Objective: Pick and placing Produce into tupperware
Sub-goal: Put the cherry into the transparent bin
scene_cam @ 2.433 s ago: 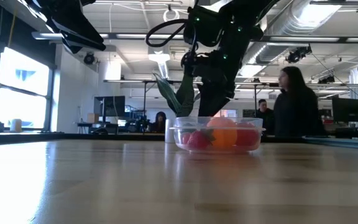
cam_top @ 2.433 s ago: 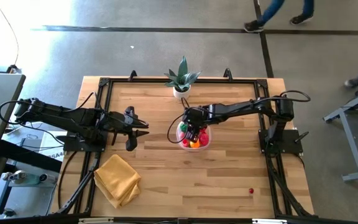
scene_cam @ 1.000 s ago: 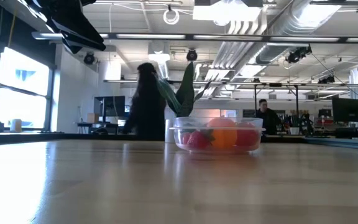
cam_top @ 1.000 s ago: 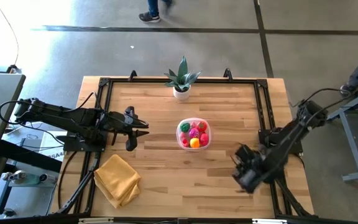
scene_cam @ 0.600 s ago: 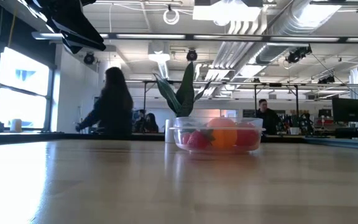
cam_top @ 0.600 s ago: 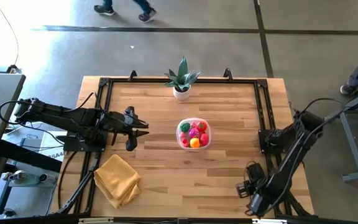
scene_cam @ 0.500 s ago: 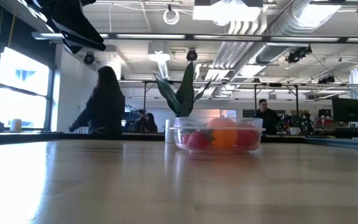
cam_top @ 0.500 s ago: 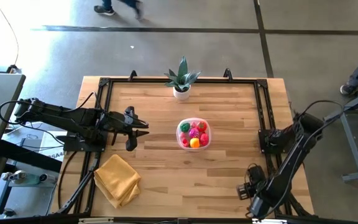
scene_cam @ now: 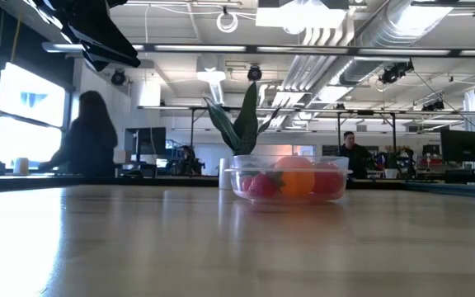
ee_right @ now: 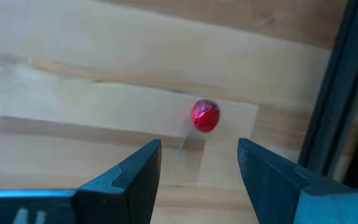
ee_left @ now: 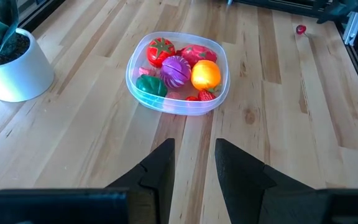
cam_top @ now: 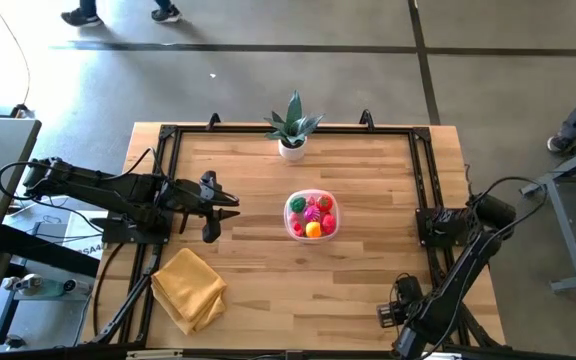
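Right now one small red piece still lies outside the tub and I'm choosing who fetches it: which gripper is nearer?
The right. The right gripper hangs open over the red piece; the left gripper waits far across the table.

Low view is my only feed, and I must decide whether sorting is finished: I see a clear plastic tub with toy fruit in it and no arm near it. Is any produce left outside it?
Observer: Yes. One small red round toy fruit lies on the wooden table beside the black frame rail on its right side, far from the clear plastic tub.
Operator: Where is the right gripper?
Observer: The right gripper points down at that fruit, open, not touching it.
Operator: And the left?
Observer: The left gripper waits at the table's left side, open and empty, facing the tub.
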